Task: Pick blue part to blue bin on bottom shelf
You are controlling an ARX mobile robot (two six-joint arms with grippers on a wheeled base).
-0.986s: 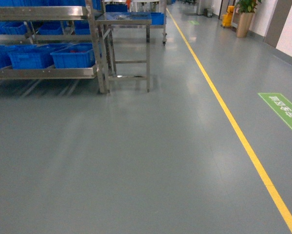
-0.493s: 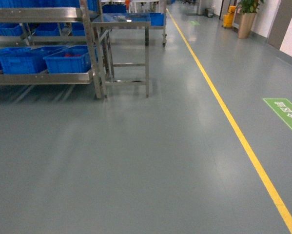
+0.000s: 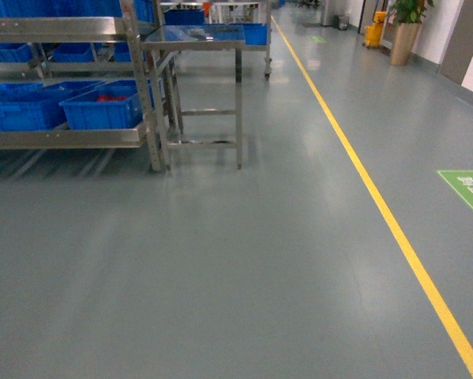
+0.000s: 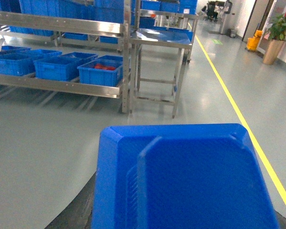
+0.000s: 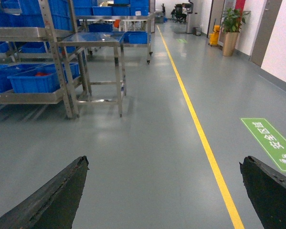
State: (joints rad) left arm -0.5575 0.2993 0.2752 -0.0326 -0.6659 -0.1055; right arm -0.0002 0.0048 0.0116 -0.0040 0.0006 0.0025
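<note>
A large blue part (image 4: 185,179) fills the lower left wrist view, and my left gripper (image 4: 181,222) is shut on it; a dark finger (image 4: 78,207) shows on either side of it. Ahead to the left, the bottom shelf (image 3: 62,138) (image 4: 61,87) (image 5: 23,98) carries a row of blue crates. The rightmost crate (image 3: 102,110) (image 4: 100,74) holds red packets. A blue bin (image 3: 23,110) (image 4: 57,68) without packets stands left of it. My right gripper (image 5: 164,162) is open over bare floor, holding nothing. Neither gripper shows in the head view.
A steel table (image 3: 200,35) stands against the rack's right end, next to the upright post (image 3: 145,103). A yellow floor line (image 3: 378,205) runs on the right, with a green floor sign (image 3: 469,189) beyond it. A potted plant (image 3: 406,28) stands far back right.
The head view has advanced across the floor: the rack and the steel table sit lower and larger in frame, and the green sign has slid right. No gripper change is visible.
</note>
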